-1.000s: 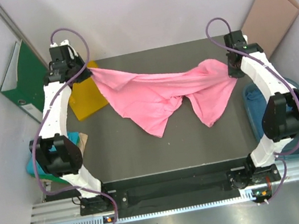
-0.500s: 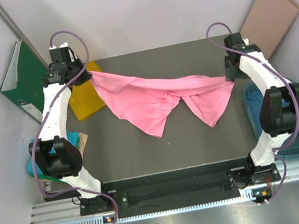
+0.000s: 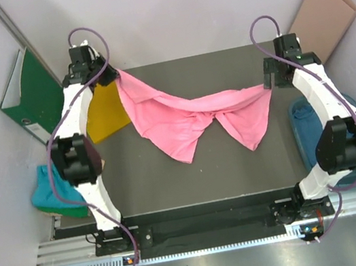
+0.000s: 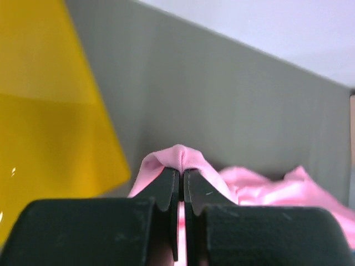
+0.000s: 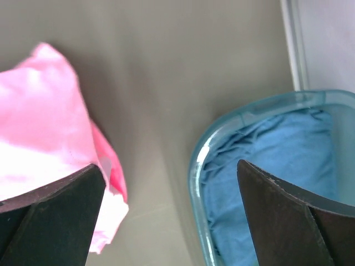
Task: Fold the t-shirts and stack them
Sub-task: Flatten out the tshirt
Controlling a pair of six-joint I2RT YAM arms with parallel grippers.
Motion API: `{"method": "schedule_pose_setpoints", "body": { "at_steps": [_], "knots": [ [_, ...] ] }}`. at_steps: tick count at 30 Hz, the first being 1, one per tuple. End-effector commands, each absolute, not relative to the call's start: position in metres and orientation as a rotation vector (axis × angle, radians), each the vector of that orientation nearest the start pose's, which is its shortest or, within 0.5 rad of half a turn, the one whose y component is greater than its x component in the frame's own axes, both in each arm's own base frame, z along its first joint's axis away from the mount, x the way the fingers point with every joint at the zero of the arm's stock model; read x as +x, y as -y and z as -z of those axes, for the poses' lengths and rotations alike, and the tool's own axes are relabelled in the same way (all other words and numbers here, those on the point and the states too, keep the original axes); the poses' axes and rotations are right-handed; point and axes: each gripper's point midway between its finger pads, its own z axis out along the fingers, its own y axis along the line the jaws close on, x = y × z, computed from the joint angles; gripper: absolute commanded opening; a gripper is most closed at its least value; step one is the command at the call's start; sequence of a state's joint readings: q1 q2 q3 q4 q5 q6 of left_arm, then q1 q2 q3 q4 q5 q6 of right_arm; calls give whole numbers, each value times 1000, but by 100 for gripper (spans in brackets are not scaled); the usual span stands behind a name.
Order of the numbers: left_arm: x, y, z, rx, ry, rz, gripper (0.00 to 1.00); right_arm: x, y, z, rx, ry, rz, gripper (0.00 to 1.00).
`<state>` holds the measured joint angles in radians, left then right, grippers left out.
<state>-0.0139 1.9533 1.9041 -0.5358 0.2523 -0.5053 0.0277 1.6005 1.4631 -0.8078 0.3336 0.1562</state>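
Shirt point(image 3: 182, 115), the pink one, is clamped at a bunched corner by my left gripper point(image 4: 181, 178), fingers shut, lifted at the far left of the table point(image 3: 193, 178) just beside the yellow sheet point(image 3: 106, 114); I judge that is so the cloth hangs clear and spreads. My right gripper point(image 5: 168, 166) gapes wide and grips nothing (the shirt's other end lies against its left finger, near the bin point(image 5: 195, 166) of blue cloth), probably to let that end settle while the middle sags across the far half.
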Motion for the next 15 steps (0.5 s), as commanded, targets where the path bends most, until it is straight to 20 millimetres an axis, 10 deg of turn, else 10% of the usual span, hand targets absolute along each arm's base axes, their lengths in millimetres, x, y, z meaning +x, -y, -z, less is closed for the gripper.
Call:
{"method": "schedule_pose_setpoints", "body": {
  "at_steps": [1, 8, 10, 11, 15],
  "knots": [
    [612, 74, -261, -398, -2005, 651, 0, 392, 24, -214, 273, -2335, 187, 99],
    [697, 35, -216, -669, -1842, 853, 0, 391, 21, -211, 284, -2335, 175, 100],
    [700, 33, -212, -689, -1825, 954, 35, 391, 20, -210, 285, -2342, 172, 99],
    [701, 27, -215, -679, -1814, 964, 98, 393, 19, -214, 284, -2334, 167, 100],
    [675, 30, -252, -550, -1830, 937, 99, 395, 14, -220, 270, -2322, 144, 100]
  ]
}}
